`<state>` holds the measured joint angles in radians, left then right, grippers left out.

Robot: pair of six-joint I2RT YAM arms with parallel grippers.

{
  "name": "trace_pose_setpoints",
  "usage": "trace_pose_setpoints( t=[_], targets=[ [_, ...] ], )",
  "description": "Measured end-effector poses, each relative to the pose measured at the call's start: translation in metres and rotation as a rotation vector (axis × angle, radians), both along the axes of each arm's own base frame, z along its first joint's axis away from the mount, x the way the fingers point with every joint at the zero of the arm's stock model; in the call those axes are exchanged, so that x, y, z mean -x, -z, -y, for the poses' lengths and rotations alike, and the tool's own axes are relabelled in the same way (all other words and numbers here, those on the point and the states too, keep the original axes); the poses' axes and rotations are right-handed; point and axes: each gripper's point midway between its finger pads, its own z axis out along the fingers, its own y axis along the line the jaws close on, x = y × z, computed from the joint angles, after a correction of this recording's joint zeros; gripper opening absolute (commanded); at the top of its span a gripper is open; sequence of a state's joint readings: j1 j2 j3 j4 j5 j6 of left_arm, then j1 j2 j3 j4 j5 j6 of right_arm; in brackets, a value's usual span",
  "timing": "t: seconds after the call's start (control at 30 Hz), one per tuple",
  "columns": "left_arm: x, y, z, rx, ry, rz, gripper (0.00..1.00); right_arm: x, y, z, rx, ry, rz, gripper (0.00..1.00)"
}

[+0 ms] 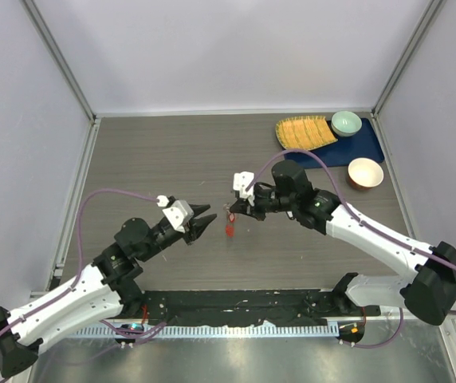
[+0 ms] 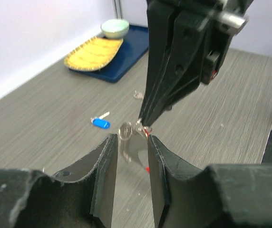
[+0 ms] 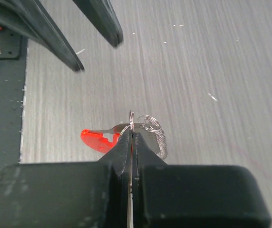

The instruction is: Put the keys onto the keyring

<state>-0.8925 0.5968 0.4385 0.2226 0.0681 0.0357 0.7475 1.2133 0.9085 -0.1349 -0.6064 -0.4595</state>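
1. My right hand (image 3: 131, 129) is clenched on the thin silvery wire keyring (image 3: 131, 118). It pinches the ring at the very fingertips and holds it clear of the grey wood-grain worktop (image 2: 41, 118). The long red oblong fob (image 3: 94, 137) dangles below the ring.
2. My left hand (image 2: 131, 138) is released, with its jaws apart and nothing between them. It points at the ring from just beside it.
3. The small blue-headed metal key (image 2: 100, 123) lies flat on the worktop beyond both hands. A small silvery key (image 2: 137, 94), as I read it, lies farther off, though it is too small to be sure. I see no other keys, and none that I can make out is on the ring.
4. Risk: the pinch is on a thin wire edge. A nudge from my left hand could twist the ring or pop it out, and the fob's weight would drag it down.
5. Risk: the hanging fob can swing. That would turn the ring, so its opening may not face an incoming key.
6. Risk: my hands are nearly tip to tip. A careless approach would knock them together and spoil the hold.
7. Risk: the blue key lies flat. Fingertips scraping the worktop may shove it away instead of lifting it.
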Motion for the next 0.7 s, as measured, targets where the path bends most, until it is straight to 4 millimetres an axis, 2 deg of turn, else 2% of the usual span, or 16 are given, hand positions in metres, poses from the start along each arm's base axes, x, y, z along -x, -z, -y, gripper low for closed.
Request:
trace_pose_setpoints(
  t=[0.13,0.27,0.33,0.5,0.7],
  targets=[
    [-0.005,0.024,0.002,-0.106,-0.008,-0.051,0.37,-0.002,-0.011,-0.006,0.082,0.007,0.095,0.01],
    [-0.007,0.054,0.007,-0.205,0.007,-0.102,0.38,-0.003,-0.009,-0.009,0.167,0.009,0.150,0.01],
    [-0.006,0.057,0.008,-0.217,0.020,-0.106,0.39,-0.002,-0.003,-0.008,0.220,0.008,0.155,0.01],
    [0.001,0.051,0.007,-0.162,0.042,-0.062,0.39,-0.002,0.012,-0.001,0.331,0.017,0.172,0.01],
    [0.008,0.071,0.000,-0.109,0.041,-0.050,0.40,-0.006,0.015,0.005,0.409,0.031,0.181,0.01]
  ],
)
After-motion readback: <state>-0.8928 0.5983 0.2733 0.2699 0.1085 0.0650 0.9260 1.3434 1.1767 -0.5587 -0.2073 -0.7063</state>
